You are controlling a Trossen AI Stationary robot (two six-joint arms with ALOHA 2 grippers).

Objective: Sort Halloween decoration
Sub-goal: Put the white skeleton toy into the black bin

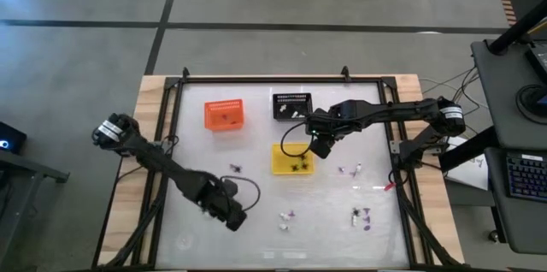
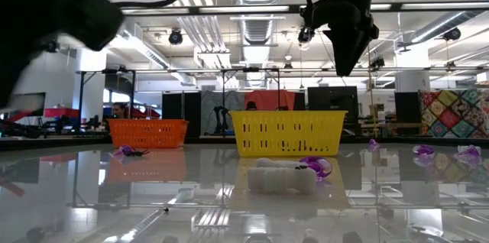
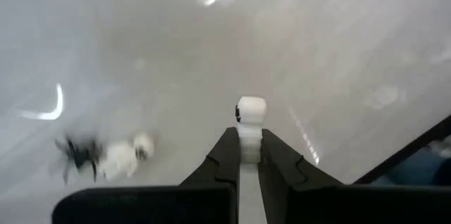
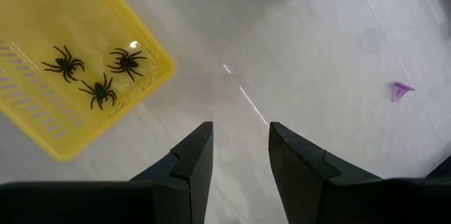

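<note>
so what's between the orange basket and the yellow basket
Bare table, in the high view: nothing lies between the orange basket and the yellow basket.

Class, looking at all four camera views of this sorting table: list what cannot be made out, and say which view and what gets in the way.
- High view: the left gripper hides whatever it holds; its own body covers it.
- Left wrist view: the white piece to the left of the fingers is blurred; its shape is unclear.
- High view: contents of the orange basket and black basket are too small to identify.
</note>
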